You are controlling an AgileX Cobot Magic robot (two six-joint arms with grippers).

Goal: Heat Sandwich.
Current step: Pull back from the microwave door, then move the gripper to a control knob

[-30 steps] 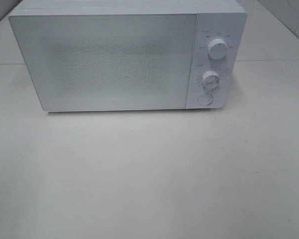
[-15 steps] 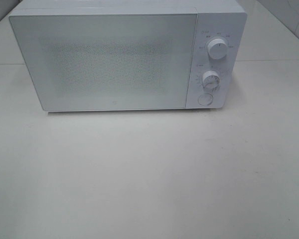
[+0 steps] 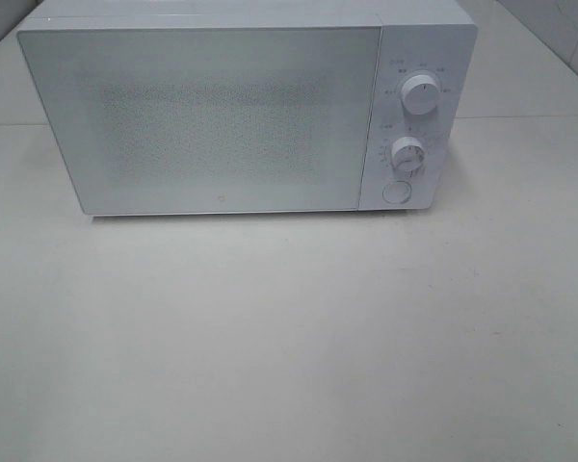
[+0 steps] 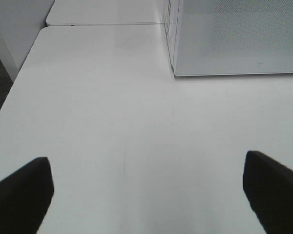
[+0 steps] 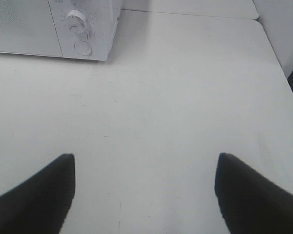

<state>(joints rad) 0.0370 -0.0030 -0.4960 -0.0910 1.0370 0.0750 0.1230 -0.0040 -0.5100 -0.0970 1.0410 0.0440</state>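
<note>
White microwave (image 3: 212, 115) at 12 o'clock on the surface (image 3: 289, 346), door shut, dials (image 3: 420, 97) on its 3 o'clock side; left tool (image 4: 146, 158) spread wide above the surface, holding nothing; right tool (image 5: 145, 157) spread likewise, nothing between its fingers; sandwich out of sight, its place cannot be told.

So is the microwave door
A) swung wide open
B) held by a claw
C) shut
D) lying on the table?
C: the door sits flat and closed against the front of the microwave, right beside the two knobs, and nothing is touching it.
</note>
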